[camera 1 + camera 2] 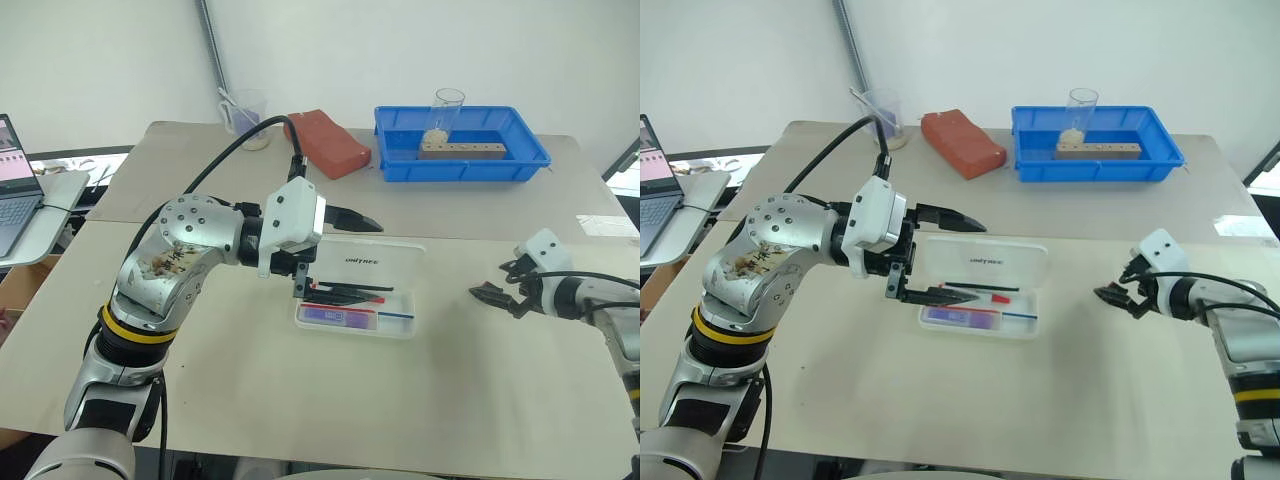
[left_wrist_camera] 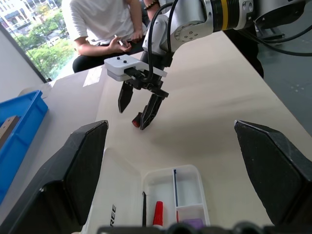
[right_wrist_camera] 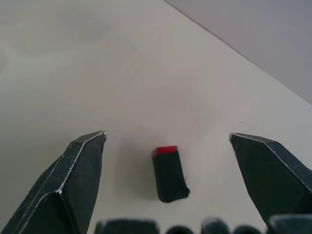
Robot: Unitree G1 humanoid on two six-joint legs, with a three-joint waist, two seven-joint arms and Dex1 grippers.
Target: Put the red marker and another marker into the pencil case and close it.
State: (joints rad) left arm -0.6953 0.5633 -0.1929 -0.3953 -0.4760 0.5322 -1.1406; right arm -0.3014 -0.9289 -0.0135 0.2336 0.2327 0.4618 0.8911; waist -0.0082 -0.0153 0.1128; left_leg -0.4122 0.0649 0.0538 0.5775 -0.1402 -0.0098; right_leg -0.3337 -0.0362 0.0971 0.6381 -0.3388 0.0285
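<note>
Above the pencil case [image 1: 985,285], left gripper [image 1: 952,258] hangs spread and empty; lid back, so red marker [image 1: 985,297] and flat purple box [image 1: 960,316] lie inside, not yet ready for closing. Right gripper [image 1: 1118,292], also agape, reaches down around a black-and-red piece on the table.

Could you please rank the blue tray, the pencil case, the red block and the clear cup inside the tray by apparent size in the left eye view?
1. blue tray
2. pencil case, nearer the camera, so unsure against the tray
3. red block
4. clear cup
</note>
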